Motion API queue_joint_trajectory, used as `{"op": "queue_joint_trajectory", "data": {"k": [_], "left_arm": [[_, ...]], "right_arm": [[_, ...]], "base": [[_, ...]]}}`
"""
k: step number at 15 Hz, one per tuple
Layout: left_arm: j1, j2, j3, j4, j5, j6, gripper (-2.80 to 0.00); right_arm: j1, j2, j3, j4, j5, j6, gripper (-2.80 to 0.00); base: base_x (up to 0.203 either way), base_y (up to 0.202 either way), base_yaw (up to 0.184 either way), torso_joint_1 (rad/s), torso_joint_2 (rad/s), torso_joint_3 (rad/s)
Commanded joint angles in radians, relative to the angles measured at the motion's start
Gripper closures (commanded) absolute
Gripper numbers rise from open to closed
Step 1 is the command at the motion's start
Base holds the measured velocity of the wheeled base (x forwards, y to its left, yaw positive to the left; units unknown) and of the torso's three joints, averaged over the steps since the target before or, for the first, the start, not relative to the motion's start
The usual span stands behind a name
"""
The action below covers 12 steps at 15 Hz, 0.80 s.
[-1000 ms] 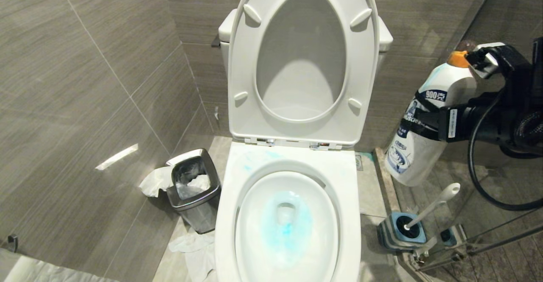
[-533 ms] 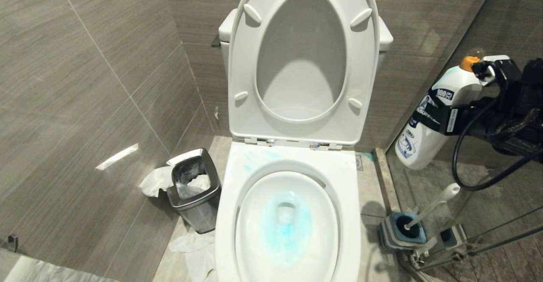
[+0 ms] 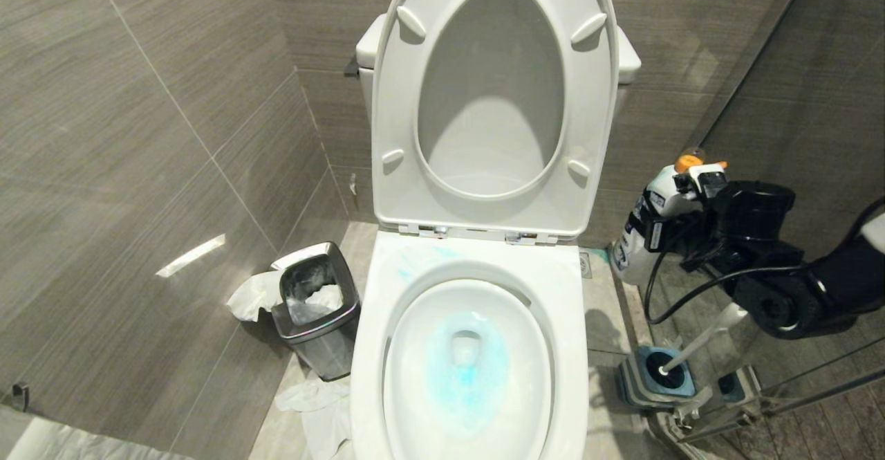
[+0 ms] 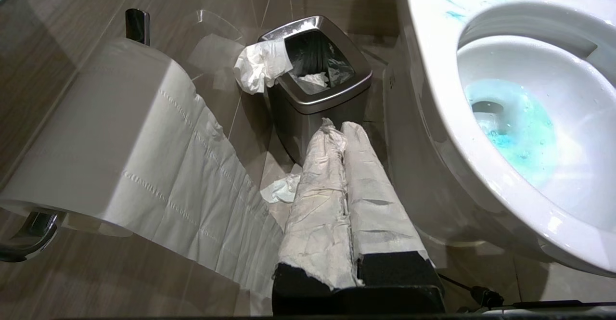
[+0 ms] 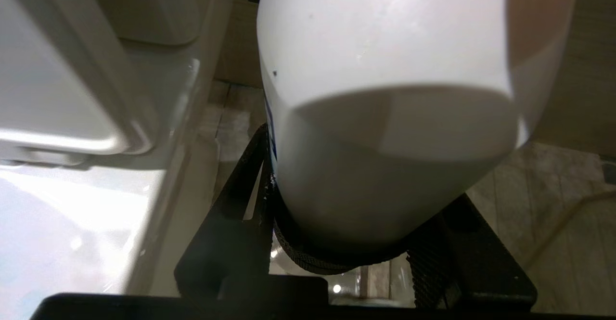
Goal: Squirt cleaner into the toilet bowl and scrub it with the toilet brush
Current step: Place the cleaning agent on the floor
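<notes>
The white toilet bowl [image 3: 415, 349] is open, with pale blue cleaner [image 3: 464, 377] tinting its water and smeared on the rim. My right gripper [image 3: 660, 232] is shut on a white cleaner bottle [image 3: 624, 261] with an orange cap, held upright low beside the toilet's right side. In the right wrist view the bottle [image 5: 385, 70] fills the space between the black fingers of that gripper [image 5: 351, 214]. The toilet brush [image 3: 695, 348] stands in its blue-and-grey holder [image 3: 653, 377] just below that arm. My left gripper [image 4: 339, 126], wrapped in paper, hangs shut and parked left of the bowl [image 4: 433, 70].
The seat and lid [image 3: 394, 100] stand raised against the tank. A small steel bin [image 3: 318, 322] with tissue sits left of the toilet, and crumpled tissue [image 3: 318, 405] lies on the floor. A toilet paper roll [image 4: 120, 132] hangs on the left wall. A glass partition [image 3: 795, 66] closes the right side.
My right arm has lowered the bottle from high at the right edge towards the toilet's right side. Nothing else has moved.
</notes>
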Motion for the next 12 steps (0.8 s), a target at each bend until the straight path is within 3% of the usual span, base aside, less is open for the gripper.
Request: {"op": "queue_joint_trajectory", "data": {"k": [1,7,12], "left_arm": [[0.000,0.002,0.003,0.000,0.000,0.001,0.00],[0.000,0.002,0.002,0.000,0.000,0.004,0.00],[0.000,0.002,0.003,0.000,0.000,0.002,0.00]], "right_arm": [[0.009,0.251,-0.058,-0.149,0.000,-0.011,0.00],[0.016,0.523,-0.416,-0.220,0.036,-0.020,0.00],[0.002,0.592,-0.468,-0.209,0.088,-0.017,0.00]], "base": [[0.000,0.000,0.000,0.000,0.00,0.000],[0.000,0.000,0.000,0.000,0.00,0.000],[0.000,0.000,0.000,0.000,0.00,0.000]]}}
